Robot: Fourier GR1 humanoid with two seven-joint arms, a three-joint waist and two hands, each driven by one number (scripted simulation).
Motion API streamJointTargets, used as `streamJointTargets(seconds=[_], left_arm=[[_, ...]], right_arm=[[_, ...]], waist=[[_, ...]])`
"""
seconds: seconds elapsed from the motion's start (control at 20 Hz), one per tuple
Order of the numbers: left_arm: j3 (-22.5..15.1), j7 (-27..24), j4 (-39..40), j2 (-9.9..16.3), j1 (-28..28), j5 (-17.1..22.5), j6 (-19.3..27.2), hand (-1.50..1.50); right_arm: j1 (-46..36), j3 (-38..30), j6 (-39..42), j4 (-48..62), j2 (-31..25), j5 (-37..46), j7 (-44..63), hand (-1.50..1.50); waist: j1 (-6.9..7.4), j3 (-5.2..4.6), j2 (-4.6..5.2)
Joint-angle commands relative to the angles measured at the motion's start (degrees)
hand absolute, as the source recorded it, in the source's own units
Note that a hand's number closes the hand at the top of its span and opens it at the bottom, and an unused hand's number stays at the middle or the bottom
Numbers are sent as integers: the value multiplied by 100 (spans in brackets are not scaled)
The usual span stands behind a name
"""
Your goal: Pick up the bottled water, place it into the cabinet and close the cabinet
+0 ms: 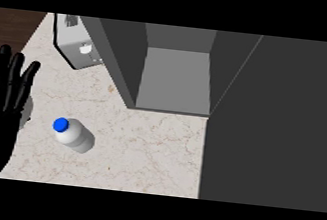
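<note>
While the bottled water [73, 134] stands untouched on the pale marble surface [147, 155], blue cap up, the head view shows only the left hand [0, 105], at the left edge with fingers straight and relaxed, grasping nothing; the right hand shows nowhere. The bottle sits just right of that hand and well short of the cabinet [174, 78], whose grey interior stands open, its dark door [276, 124] swung out at the right. A small white appliance [80, 48] sits at the back left. To my eye the pick-up has not begun: whichever hand reaches should wrap the bottle's body below the cap and keep it upright, since it looks easy to tip.
</note>
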Motion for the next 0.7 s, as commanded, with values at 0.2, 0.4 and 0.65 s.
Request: streamJointTargets(seconds=[0.2, 0.4, 0.65], left_arm=[[783, 2, 700, 997, -581, 1883, -1675, -150], [716, 1117, 849, 1017, -343, 3003, -1855, -150], [1303, 1372, 765, 1462, 100, 3815, -2244, -150]], right_arm=[[511, -187, 226, -170, 24, -439, -84, -150], [1067, 815, 983, -916, -66, -1040, 623, -150], [2354, 926, 1238, -2065, -186, -1325, 709, -150]], waist=[[-97, -63, -17], [-112, -62, -64], [-100, -61, -51]])
